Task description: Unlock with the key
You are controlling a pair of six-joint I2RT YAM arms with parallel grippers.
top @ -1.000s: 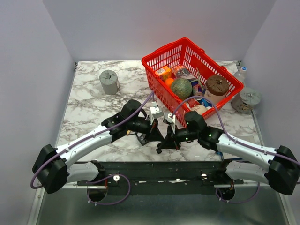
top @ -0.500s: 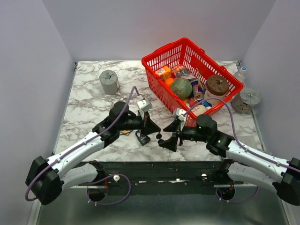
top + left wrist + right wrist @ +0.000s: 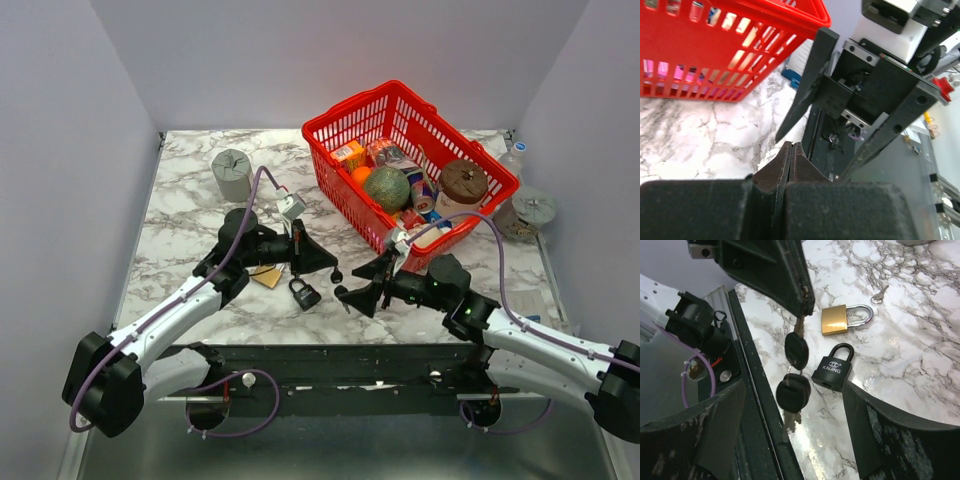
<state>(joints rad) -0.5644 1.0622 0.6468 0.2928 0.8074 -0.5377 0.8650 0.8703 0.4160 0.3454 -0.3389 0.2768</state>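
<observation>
Left pincer (image 3: 791, 152) grips the key (image 3: 796, 350); right pincer (image 3: 360, 287) released (black padlock (image 3: 834, 371) reads KAIJING).

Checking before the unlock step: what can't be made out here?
- Blade of the key: right wrist view, its end pinched inside the left gripper.
- Keyhole of the black padlock: right wrist view shows only its face; too small in top view.
- The key, left wrist view: hidden behind the closed fingers.
</observation>
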